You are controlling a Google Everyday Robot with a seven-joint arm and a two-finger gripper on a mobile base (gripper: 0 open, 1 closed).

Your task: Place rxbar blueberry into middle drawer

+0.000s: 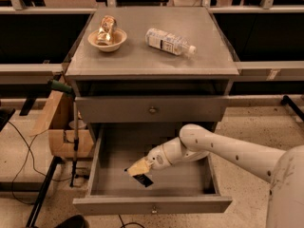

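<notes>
The middle drawer is pulled open below the closed top drawer. Its grey tray is bare apart from my arm and the bar. My gripper reaches in from the right, low over the front-left part of the tray. It is opening around the rxbar blueberry, a small dark navy bar sticking out just below the fingertips. I cannot tell whether the bar touches the drawer floor.
On the cabinet top a shiny gold can lies in a pale bowl at the back left. A clear plastic bottle lies on its side at the back right. A cardboard box and cables lie on the floor to the left.
</notes>
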